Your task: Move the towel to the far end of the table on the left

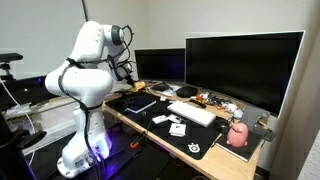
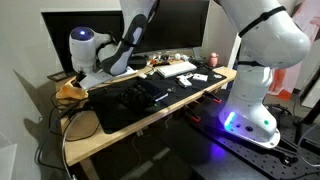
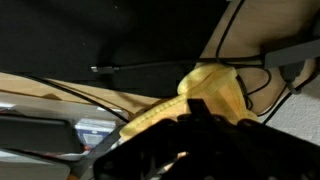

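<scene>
The towel (image 2: pixel 70 90) lies bunched at one end of the desk (image 2: pixel 120 132), near its corner. The pincer (image 3: pixel 195 110) is closed on its folds (the wrist view suggests a pinch). The grasp looks made; carrying and release remain.

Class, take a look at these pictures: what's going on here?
A white robot arm reaches to one end of a long wooden table. Its gripper is shut on a small yellow towel, which looks bunched and low at that end in an exterior view. The keyboard farther along is untouched.
</scene>
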